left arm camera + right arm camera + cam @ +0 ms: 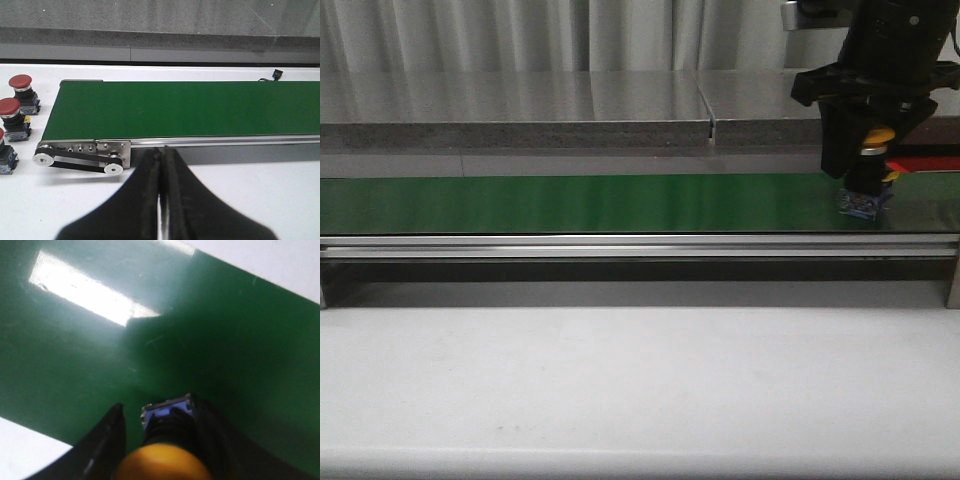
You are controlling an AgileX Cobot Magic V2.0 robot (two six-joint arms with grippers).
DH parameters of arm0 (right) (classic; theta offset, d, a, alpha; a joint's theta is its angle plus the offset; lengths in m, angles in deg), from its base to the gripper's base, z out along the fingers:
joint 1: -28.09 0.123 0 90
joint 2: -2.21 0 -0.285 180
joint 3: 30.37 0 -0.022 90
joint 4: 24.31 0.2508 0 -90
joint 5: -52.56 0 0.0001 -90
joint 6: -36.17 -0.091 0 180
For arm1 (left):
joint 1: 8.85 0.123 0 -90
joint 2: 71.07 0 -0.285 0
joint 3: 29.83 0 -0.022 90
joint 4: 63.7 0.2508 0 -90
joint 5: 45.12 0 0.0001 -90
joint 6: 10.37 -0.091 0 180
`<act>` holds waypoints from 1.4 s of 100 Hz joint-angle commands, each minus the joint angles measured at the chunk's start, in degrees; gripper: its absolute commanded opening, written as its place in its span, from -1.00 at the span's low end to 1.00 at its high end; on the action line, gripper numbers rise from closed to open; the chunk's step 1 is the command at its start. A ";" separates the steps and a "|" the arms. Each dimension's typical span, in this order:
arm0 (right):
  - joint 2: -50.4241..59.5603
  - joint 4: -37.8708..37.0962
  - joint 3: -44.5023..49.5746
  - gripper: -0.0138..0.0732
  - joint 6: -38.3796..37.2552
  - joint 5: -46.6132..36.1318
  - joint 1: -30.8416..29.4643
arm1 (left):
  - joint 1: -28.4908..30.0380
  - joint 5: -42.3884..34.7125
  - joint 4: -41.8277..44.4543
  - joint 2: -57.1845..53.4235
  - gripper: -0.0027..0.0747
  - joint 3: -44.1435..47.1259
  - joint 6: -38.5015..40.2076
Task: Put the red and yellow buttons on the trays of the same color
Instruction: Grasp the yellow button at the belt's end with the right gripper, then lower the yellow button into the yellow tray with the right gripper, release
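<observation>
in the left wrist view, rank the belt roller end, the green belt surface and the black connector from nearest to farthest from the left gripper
1. Belt roller end, just ahead of the left gripper, toward the red buttons.
2. Green belt, beyond the roller frame.
3. Black connector, past the belt's far edge.

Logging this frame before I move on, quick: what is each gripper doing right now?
Left gripper: closed, holding nothing, off the green belt.
Right gripper: around the yellow button over the belt, gripping it.

White surface (260, 195) carrying a green conveyor belt (190, 107); three red buttons (20, 82) stand on the surface just beside the belt's end. A yellow button (865, 200) is held in the right gripper over the belt.
</observation>
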 commanded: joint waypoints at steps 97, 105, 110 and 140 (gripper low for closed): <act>9.96 3.07 6.86 -0.46 -1.61 -3.76 -32.01 | -0.45 -4.63 -0.96 0.35 -0.98 -1.57 0.12; 9.79 3.28 10.69 -0.46 -1.56 -7.32 -32.54 | -0.45 -4.63 -0.96 0.35 -0.98 -1.57 0.12; 9.78 3.28 12.86 -0.46 -1.57 -9.50 -32.54 | -0.45 -4.63 -0.96 0.35 -0.98 -1.57 0.12; 9.47 3.30 19.80 -0.46 -1.57 -18.53 -32.54 | -0.45 -4.63 -0.96 0.35 -0.98 -1.57 0.12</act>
